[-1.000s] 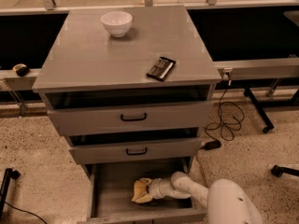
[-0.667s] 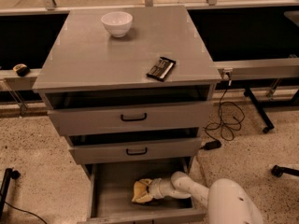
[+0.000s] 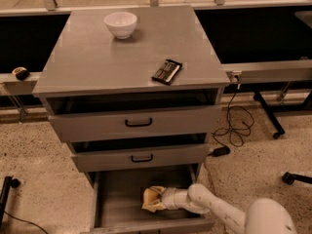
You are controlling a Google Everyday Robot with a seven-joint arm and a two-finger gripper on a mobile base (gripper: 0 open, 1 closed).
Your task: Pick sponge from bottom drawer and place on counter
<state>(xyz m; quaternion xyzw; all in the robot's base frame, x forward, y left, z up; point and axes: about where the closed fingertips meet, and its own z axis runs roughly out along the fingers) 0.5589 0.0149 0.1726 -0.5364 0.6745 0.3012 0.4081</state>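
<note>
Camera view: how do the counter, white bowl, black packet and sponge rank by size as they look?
1. the counter, by far
2. the white bowl
3. the black packet and sponge look alike; unsure, since the gripper in the bottom drawer covers part of the sponge

The end effector (image 3: 158, 199) in the bottom drawer (image 3: 117, 199) partly hides the sponge (image 3: 149, 202) (drawer front cropped).
</note>
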